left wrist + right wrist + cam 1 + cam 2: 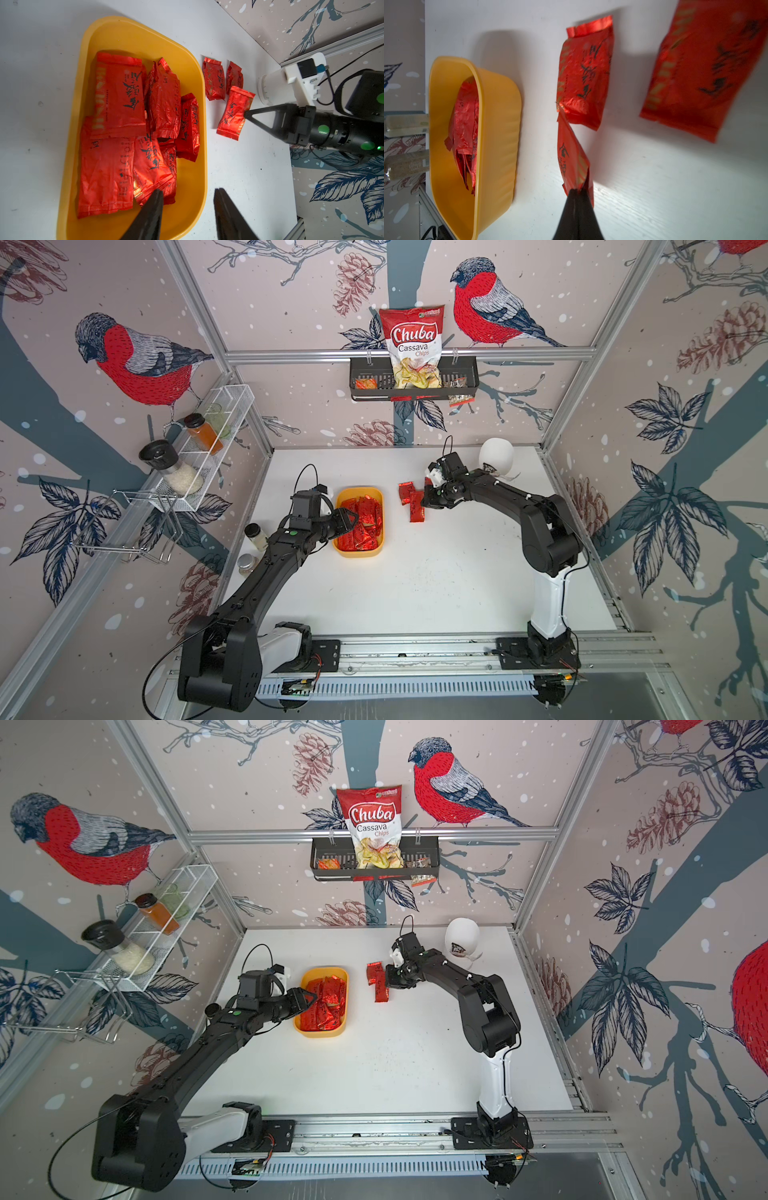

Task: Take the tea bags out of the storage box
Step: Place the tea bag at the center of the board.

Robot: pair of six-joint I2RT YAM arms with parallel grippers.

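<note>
Top views: three tea bags (409, 497) are out over the white table (436, 572); most lie in the yellow box (360, 553).
Left wrist: the left gripper (188, 192) is parted and empty over the box's edge.
Right wrist: the right gripper (578, 190) is clamped on the third bag (571, 158), outside the box.

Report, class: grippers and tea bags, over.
Left gripper open over mustard-yellow plastic storage box, most red foil tea bags inside. Right gripper shut on one sachet; two out on table. Nothing blocking.
</note>
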